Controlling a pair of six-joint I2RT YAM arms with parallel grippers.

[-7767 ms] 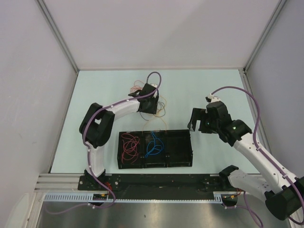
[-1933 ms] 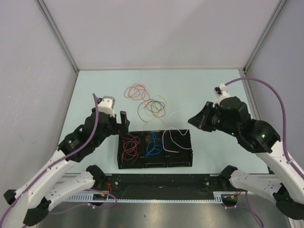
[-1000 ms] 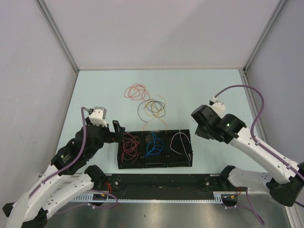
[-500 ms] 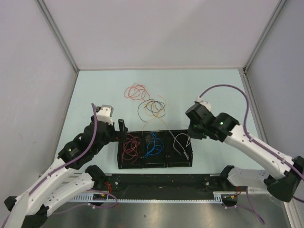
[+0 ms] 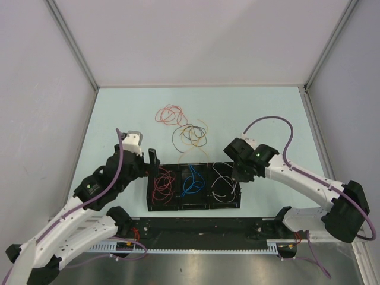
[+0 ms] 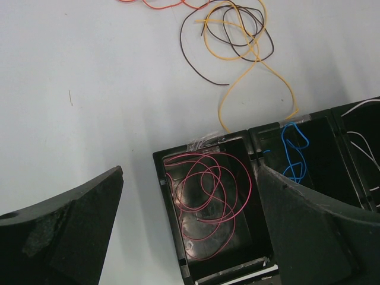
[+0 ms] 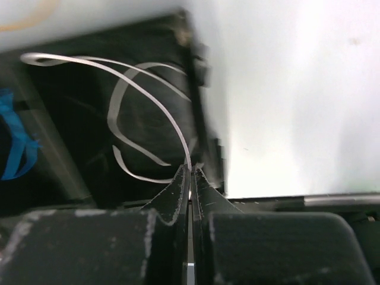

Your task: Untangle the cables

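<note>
Right jaws pinch white cable beside tray wall

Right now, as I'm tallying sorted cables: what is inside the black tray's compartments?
Tray: left compartment, red cable; middle, blue cable; right, white cable, pinched by the shut right end effector, which hides that compartment's far right corner from above.

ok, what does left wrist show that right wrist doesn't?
Only left wrist: the red cable in the black tray, the loose tangle on the table, and the open left gripper. Only right wrist: the right gripper shut on the white cable. Both: the tray, the blue cable and the white cable.
</note>
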